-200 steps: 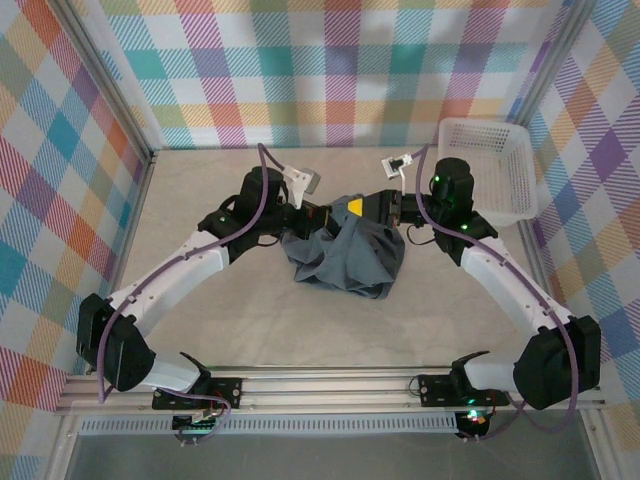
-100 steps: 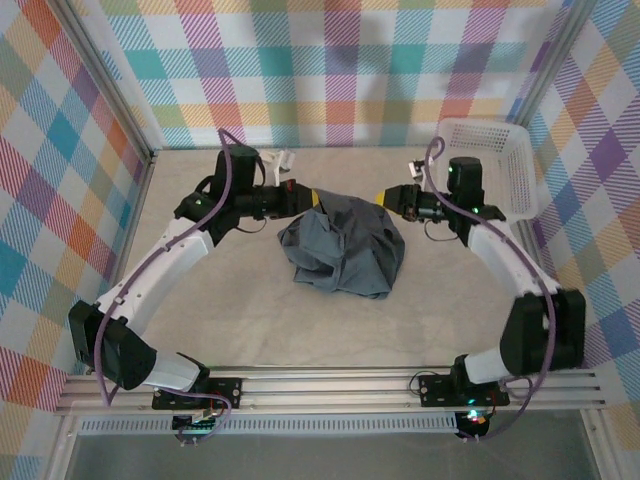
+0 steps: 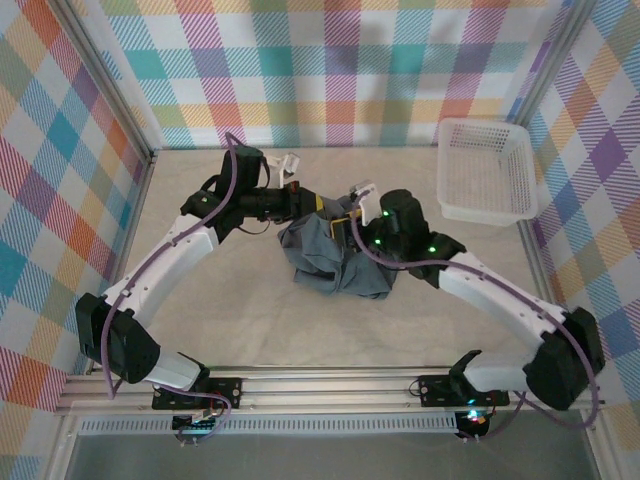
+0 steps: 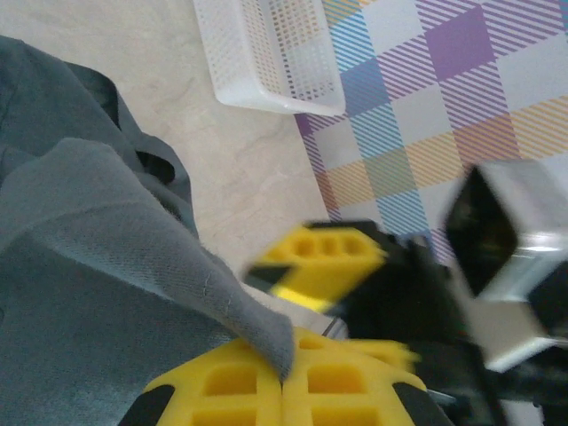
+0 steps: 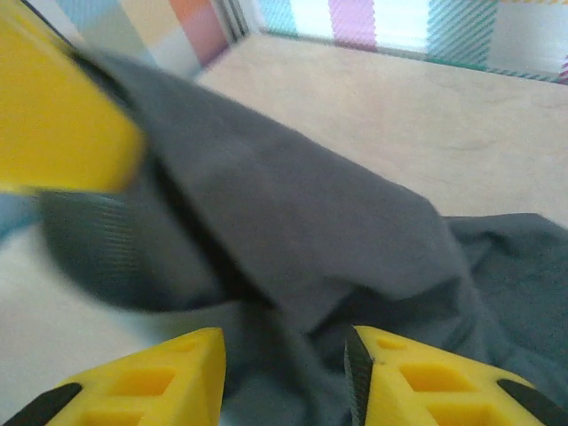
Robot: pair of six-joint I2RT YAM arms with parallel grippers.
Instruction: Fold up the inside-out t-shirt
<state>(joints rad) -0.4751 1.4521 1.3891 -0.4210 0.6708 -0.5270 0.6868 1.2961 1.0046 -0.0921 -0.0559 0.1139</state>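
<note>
The slate-grey t-shirt lies crumpled in the middle of the table. My left gripper is at its far upper-left edge, shut on a pinch of the cloth between its yellow fingers. My right gripper hovers right beside it, over the shirt's top. Its fingers are open, with grey shirt cloth lying below and between them. The right gripper's yellow finger shows blurred in the left wrist view, close to the left one.
A white plastic basket stands at the back right corner of the table, also in the left wrist view. Checked walls enclose the beige table on three sides.
My right arm has swung left from near the basket to the shirt's top beside the left gripper. The left gripper has stayed at the shirt's upper-left edge.
</note>
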